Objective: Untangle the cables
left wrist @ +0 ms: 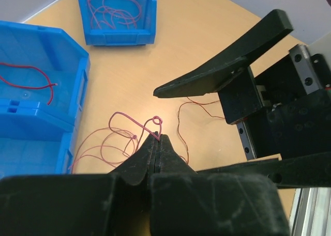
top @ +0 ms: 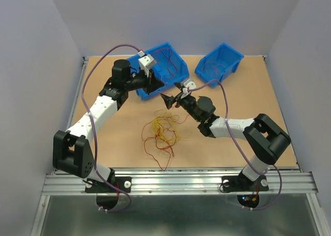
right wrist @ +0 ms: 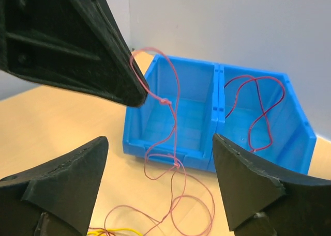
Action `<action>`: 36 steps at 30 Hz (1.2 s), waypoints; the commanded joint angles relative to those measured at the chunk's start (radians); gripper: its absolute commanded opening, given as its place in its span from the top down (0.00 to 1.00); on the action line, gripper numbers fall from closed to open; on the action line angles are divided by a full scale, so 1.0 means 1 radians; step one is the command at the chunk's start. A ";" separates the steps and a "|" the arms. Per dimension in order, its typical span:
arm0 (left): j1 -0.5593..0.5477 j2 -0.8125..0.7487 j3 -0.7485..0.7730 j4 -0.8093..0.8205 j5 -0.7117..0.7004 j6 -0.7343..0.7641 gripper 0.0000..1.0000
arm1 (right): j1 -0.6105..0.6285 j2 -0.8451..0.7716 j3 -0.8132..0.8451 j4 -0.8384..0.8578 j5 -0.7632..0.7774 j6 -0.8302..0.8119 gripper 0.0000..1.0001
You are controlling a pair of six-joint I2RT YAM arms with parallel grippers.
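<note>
The cables point(top: 161, 130) lie as a loose red, yellow and orange tangle on the table between the arms. My left gripper point(left wrist: 156, 136) is shut on a red cable point(left wrist: 124, 120), pinching a small loop of it at the fingertips. In the right wrist view this red cable point(right wrist: 173, 122) hangs from the left gripper's tip point(right wrist: 135, 95) down toward the table, with small knots along it. My right gripper point(right wrist: 159, 139) stands open, one finger on each side of the hanging strand, touching nothing. From above, the left gripper point(top: 158, 87) and right gripper point(top: 173, 95) are close together beside the blue bin.
A blue double bin point(top: 173, 71) stands at the back centre with a red cable point(right wrist: 258, 112) in one compartment. A second blue bin point(top: 230, 58) at the back right holds several red cables point(left wrist: 115, 11). Yellow strands point(right wrist: 111, 230) lie below the right gripper.
</note>
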 commanded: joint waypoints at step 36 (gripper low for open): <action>-0.004 0.394 0.308 -0.292 -0.303 0.076 0.99 | -0.273 0.568 0.435 -0.154 -0.500 0.547 0.02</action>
